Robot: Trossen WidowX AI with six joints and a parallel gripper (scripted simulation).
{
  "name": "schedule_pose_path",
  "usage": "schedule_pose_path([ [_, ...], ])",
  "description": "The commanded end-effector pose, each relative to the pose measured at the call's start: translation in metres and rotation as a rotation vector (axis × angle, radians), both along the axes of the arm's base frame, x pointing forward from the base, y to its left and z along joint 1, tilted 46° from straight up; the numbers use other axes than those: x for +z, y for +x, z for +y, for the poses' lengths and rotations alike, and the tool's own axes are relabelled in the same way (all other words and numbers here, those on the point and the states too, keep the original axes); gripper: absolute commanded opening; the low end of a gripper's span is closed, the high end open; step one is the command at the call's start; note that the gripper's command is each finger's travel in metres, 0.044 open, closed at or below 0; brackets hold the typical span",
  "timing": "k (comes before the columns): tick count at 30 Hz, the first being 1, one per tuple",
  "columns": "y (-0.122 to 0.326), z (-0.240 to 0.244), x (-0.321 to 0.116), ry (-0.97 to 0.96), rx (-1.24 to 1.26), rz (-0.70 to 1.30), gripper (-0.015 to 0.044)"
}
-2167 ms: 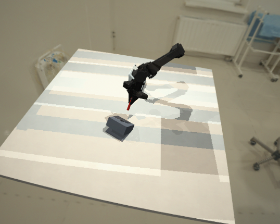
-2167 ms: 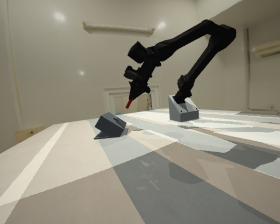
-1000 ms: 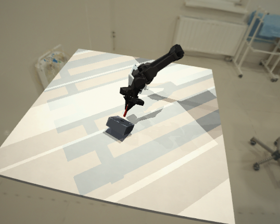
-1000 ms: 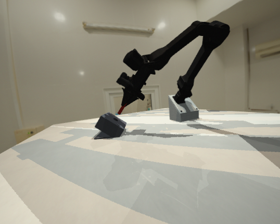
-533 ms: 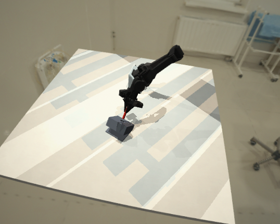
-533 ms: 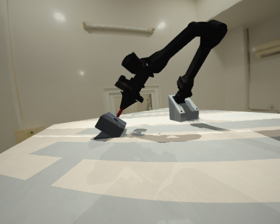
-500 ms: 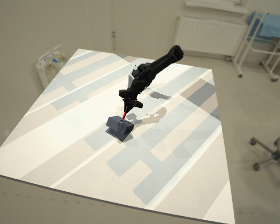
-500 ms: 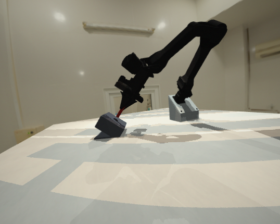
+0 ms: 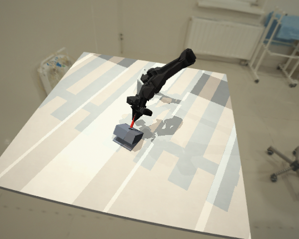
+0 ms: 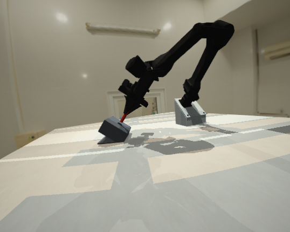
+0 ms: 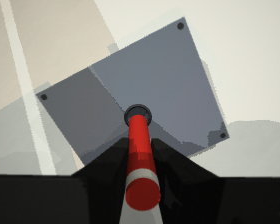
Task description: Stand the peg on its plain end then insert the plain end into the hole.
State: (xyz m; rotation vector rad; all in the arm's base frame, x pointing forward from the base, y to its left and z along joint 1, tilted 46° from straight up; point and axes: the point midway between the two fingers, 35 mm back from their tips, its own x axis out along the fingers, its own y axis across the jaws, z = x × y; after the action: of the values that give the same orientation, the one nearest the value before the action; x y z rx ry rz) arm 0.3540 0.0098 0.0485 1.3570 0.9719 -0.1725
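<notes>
A clinic-like room, with a white radiator (image 9: 222,39) and a wheeled metal rack (image 9: 264,50).
</notes>
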Motion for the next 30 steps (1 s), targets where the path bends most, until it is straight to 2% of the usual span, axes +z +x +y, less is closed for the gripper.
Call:
schedule_pose_path([
  [1, -0.0002, 0.0001, 0.0001, 0.0, 0.002, 0.0, 0.0],
  [30, 0.0098, 0.0042, -0.0089, 0.0, 0.002, -0.001, 0.0],
])
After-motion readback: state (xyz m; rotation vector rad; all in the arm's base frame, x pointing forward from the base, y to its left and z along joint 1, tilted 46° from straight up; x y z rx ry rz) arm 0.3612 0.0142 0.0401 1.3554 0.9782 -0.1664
